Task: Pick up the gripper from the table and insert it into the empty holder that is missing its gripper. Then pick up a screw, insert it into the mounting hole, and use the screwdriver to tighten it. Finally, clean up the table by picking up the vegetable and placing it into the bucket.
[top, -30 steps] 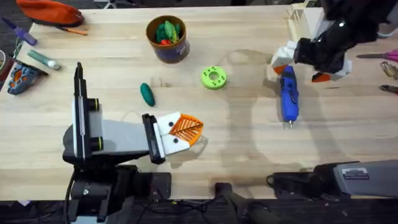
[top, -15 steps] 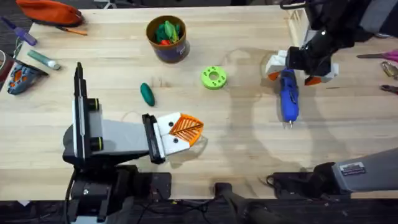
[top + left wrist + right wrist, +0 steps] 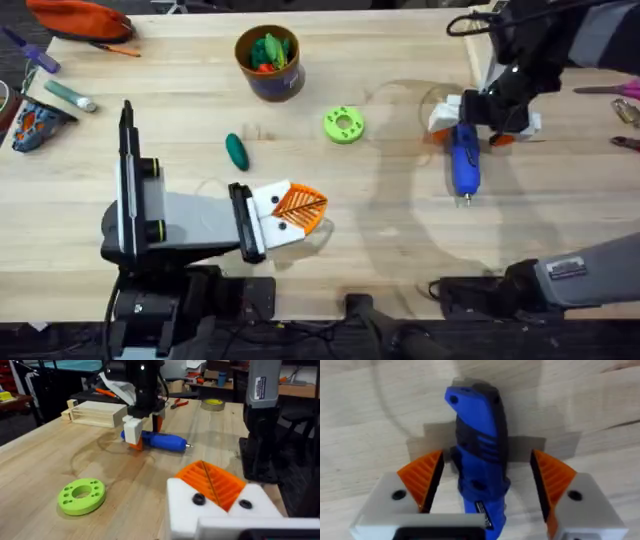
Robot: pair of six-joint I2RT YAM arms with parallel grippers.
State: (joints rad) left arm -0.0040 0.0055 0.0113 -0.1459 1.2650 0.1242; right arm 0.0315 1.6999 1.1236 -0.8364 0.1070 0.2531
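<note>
The blue screwdriver (image 3: 465, 160) lies on the table at the right, tip toward the front edge. My right gripper (image 3: 484, 117) is open and straddles its rear end, an orange pad (image 3: 422, 477) on either side of the blue body (image 3: 480, 445). From the left wrist view the right gripper (image 3: 142, 435) stands over the screwdriver (image 3: 162, 441). My left gripper (image 3: 290, 210) rests near the front left, shut, its orange pads (image 3: 210, 480) together. The dark green vegetable (image 3: 236, 150) lies left of centre. The bucket (image 3: 269, 70) stands at the back. The loose gripper, empty holder and screw are out of view.
A lime-green ring (image 3: 343, 124) lies between the vegetable and the screwdriver. A wooden box (image 3: 488, 35) stands at the back right, close behind the right arm. Scissors and tools (image 3: 625, 95) sit at the right edge. An orange pouch (image 3: 80, 18) lies at the far left.
The right gripper has moved left and come down over the screwdriver's rear end. The screwdriver and the left arm have not moved.
</note>
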